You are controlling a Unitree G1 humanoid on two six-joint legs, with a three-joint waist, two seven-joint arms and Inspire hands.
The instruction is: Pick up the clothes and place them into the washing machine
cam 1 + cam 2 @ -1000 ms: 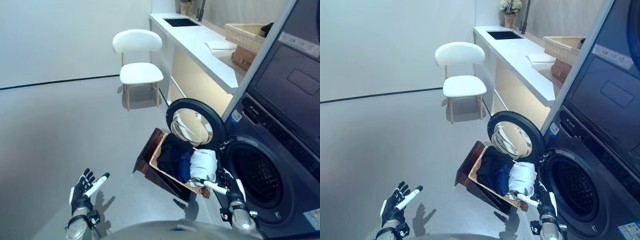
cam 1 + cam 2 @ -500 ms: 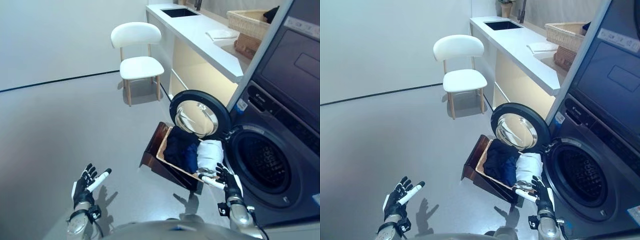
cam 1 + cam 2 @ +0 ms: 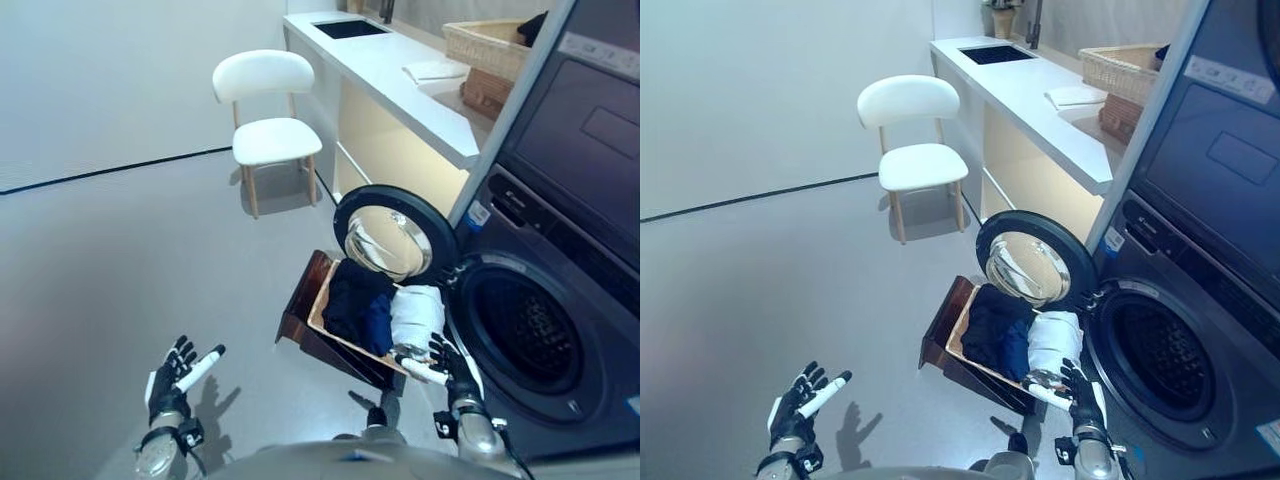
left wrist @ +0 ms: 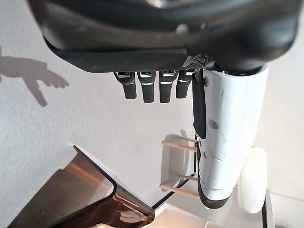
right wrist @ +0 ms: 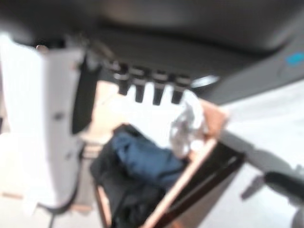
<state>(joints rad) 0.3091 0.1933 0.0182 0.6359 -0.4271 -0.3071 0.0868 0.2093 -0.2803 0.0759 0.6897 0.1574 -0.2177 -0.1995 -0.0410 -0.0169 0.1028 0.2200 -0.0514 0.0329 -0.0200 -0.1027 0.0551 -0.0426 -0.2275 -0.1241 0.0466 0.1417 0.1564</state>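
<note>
A brown laundry basket [image 3: 300, 305] stands on the floor before the washing machine [image 3: 560, 300]. In it lie a black garment [image 3: 350, 295], a blue garment [image 3: 378, 322] and a white garment [image 3: 417, 312]. The machine's round door [image 3: 390, 235] hangs open over the basket, and the dark drum [image 3: 525, 335] shows behind it. My right hand [image 3: 452, 372] hovers open just short of the basket's near corner, beside the white garment, holding nothing. My left hand [image 3: 172, 378] is open and empty above the bare floor, well left of the basket. The right wrist view shows the blue garment [image 5: 142, 154] past straight fingers.
A white chair [image 3: 265, 120] stands further back on the grey floor. A long white counter [image 3: 400, 85] with a sink runs along the right, carrying a wicker basket [image 3: 485, 45] and a folded cloth [image 3: 435, 70]. Open floor lies to the left.
The whole picture has shifted, so the camera moved. Both hands stay open and hold much the same places; the right hand sits slightly nearer the basket's corner.
</note>
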